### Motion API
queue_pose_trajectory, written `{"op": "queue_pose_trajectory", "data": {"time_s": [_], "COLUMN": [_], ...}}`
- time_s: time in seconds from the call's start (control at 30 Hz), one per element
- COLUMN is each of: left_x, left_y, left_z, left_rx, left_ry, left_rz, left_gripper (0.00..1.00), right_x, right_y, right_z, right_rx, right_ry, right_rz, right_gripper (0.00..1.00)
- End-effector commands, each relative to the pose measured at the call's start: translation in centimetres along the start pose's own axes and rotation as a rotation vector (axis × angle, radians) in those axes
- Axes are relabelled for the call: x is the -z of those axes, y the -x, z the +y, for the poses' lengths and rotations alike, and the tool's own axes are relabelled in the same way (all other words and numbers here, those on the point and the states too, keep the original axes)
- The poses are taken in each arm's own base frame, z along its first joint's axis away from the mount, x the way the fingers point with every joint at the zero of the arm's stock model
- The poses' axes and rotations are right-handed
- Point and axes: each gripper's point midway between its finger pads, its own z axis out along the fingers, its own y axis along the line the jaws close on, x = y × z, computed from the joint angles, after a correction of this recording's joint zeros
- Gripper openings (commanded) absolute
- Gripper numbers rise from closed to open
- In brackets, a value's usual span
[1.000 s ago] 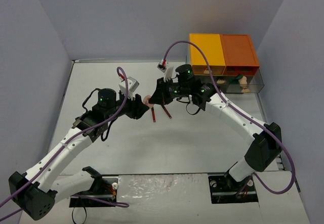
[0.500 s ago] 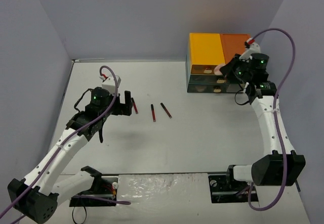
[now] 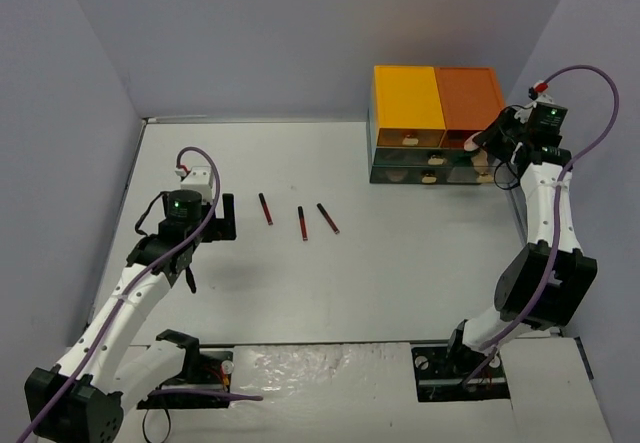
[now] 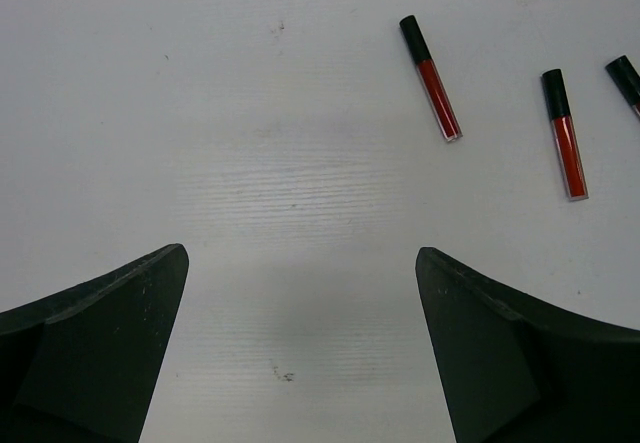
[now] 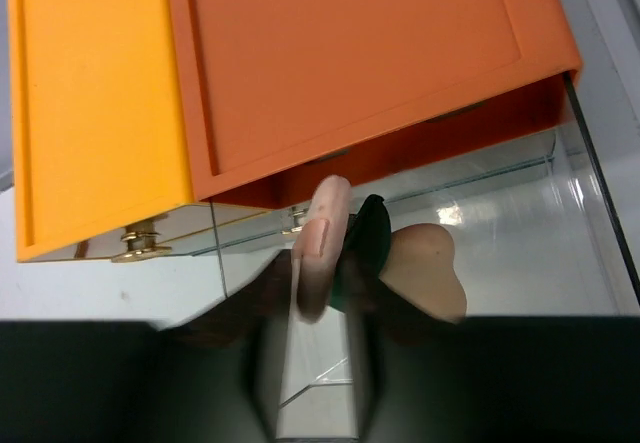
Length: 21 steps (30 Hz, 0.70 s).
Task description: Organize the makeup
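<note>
Left gripper point(image 4: 300, 263) hovers, jaws wide apart and empty, over the table point(image 4: 250, 113), three red sticks point(image 3: 300, 222) just right. Right gripper point(image 3: 487, 146) is at the far-right drawer unit point(image 3: 437, 98), a peach compact point(image 5: 318, 248) before it; its jaws are nearly shut; I cannot tell whether they are opening or closing.

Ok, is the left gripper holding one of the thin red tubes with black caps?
No, the left gripper is open and empty, and the thin red tubes lie on the white table beyond it.

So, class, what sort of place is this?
Probably a robot lab test cell: a white table walled by plain panels, two arms bolted at its edge, staged lip-gloss tubes and a drawer unit.
</note>
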Motion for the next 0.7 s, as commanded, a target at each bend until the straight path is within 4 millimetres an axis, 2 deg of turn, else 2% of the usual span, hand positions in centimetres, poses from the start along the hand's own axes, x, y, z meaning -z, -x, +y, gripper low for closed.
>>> {"op": "queue_pose_trajectory", "data": {"time_s": [0.0, 0.03, 0.13, 0.23, 0.33, 0.47, 0.57, 0.67], "left_x": [0.3, 0.3, 0.4, 0.4, 0.3, 0.2, 0.0, -0.1], "left_y": [3.7, 3.7, 3.8, 3.7, 3.7, 3.7, 3.5, 3.4], "left_z": [0.2, 0.3, 0.4, 0.4, 0.4, 0.3, 0.2, 0.2], "left_rx": [0.011, 0.008, 0.003, 0.002, 0.002, 0.002, 0.000, -0.002], "left_ry": [0.007, 0.009, 0.012, 0.012, 0.012, 0.006, 0.006, 0.006], "left_rz": [-0.117, -0.119, -0.122, -0.120, -0.118, -0.115, -0.108, -0.102], "left_gripper": [0.97, 0.97, 0.97, 0.97, 0.97, 0.97, 0.97, 0.97], "right_x": [0.2, 0.2, 1.1, 3.1, 5.4, 7.7, 9.4, 8.9], "right_y": [2.3, 2.3, 2.9, 4.2, 5.1, 3.8, 2.7, 0.8], "right_z": [1.0, 0.6, 0.0, 0.1, -0.9, -3.5, -5.1, -6.0], "right_rx": [0.007, 0.006, 0.018, 0.037, 0.033, -0.014, -0.062, -0.089], "right_ry": [0.040, 0.020, -0.026, -0.065, -0.149, -0.297, -0.396, -0.429], "right_rz": [-0.060, -0.066, -0.097, -0.159, -0.231, -0.280, -0.324, -0.289], "right_gripper": [0.43, 0.56, 0.70, 0.73, 0.73, 0.70, 0.56, 0.47]}}
